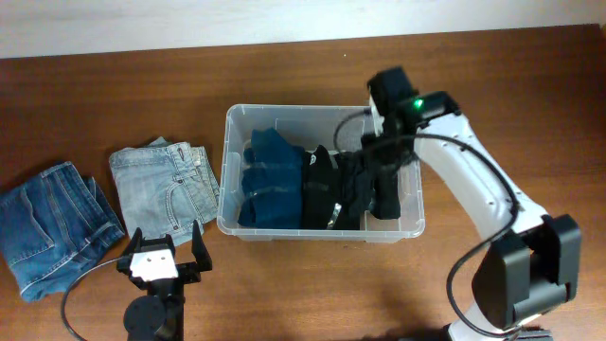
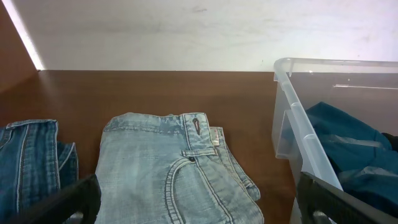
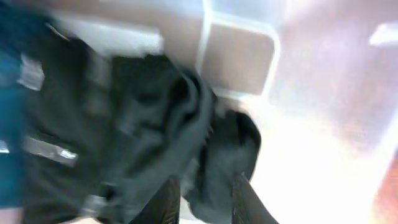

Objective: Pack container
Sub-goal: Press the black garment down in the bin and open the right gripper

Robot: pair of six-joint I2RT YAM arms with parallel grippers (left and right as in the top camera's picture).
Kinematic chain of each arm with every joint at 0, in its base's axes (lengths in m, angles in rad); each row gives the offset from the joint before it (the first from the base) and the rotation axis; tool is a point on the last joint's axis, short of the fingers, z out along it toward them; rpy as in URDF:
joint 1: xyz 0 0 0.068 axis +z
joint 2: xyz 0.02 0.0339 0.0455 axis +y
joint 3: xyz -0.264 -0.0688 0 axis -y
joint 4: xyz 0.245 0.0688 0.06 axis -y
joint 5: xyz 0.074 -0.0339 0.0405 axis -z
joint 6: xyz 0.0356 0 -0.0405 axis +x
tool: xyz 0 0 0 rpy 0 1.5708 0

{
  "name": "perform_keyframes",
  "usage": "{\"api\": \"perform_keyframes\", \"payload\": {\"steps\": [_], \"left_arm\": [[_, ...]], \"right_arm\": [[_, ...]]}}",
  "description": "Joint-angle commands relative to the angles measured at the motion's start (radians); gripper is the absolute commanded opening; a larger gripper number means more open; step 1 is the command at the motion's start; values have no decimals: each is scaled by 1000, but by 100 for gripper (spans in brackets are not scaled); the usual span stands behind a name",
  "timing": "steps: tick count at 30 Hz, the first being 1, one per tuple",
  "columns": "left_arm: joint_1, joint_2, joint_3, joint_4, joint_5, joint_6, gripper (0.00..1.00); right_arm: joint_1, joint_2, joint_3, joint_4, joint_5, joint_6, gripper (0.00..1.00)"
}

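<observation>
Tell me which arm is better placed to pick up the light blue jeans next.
Left. The left gripper stands open, facing the light blue jeans directly ahead of it on the table. The right gripper is over the container, partly open and empty above a black garment.
</observation>
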Motion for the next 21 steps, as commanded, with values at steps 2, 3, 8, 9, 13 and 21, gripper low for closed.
{"api": "perform_keyframes", "payload": {"steps": [2,3,8,9,13,21], "left_arm": [[4,-8,-10,4,4,19,99],[4,-8,-10,4,3,19,99],[4,-8,-10,4,4,19,99],[4,-8,-10,4,4,19,99],[4,-8,-10,4,4,19,99],[4,-8,-10,4,3,19,99]], "right_arm": [[2,-8,8,-3,-73,7,21],[5,-8,-4,3,-73,7,21],[33,-8,-106,82,-84,7,21],[42,-8,-138,116,-104,7,21],[86,-8,-255,248,-152,7,21],[105,-48,-246,254,-132,-9,42]]}}
